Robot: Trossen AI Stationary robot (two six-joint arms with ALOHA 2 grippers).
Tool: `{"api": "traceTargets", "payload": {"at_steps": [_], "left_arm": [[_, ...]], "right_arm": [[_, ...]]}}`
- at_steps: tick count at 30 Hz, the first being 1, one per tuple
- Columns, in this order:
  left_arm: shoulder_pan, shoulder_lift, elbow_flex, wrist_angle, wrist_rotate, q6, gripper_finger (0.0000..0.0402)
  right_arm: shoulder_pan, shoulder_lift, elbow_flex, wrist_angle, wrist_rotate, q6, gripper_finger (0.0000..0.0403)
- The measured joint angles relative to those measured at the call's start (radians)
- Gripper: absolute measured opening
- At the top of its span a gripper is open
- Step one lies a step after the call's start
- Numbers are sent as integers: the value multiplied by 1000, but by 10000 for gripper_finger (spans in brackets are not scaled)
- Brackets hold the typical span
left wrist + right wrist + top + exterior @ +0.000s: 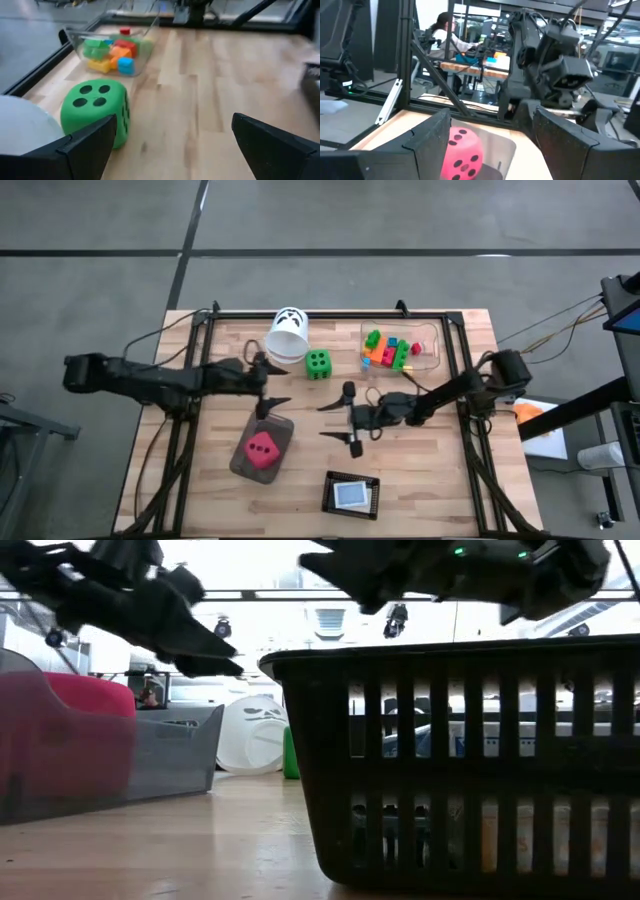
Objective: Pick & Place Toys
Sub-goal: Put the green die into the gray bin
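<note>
Two grippers hover with fingers apart, holding nothing. Left gripper (pixel 272 388) hangs above the grey tray (pixel 243 462), where the pink-red die (pixel 262 449) already lies; the green die (pixel 318 364) stands loose on the table beside a white cup (pixel 288 336). Right gripper (pixel 342 420) moves over mid-table. Small bricks (pixel 388 351) fill the clear box (pixel 430 332) (apparently placed), so the green die seems the one toy left.

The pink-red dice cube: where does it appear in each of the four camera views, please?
High view: the pink-red dice cube lies in the grey tray, lower centre-left.
Low view: far left, behind the tray wall.
Left wrist view: not in it.
Right wrist view: bottom centre, between the right arm's own fingers.
Shared landmark: the grey tray.
</note>
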Motion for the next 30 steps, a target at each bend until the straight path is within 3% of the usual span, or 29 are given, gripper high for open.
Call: {"api": "traceTargets", "payload": {"at_steps": [7,10,17,23,30], "left_arm": [[0,308,222,-58,-160,75,395],[0,413,335,-148,-264,110,395],[-1,625,573,-360,-367,164,395],[3,774,723,-516,-466,164,395],[1,840,781,-564,-501,164,375]], "right_arm": [[29,-105,-120,-2,111,-5,276],[38,-121,-149,-2,140,-6,276],[42,-129,-170,-2,166,-5,276],[44,-128,-170,-2,166,-5,276],[49,-128,-170,-2,166,-5,276]]}}
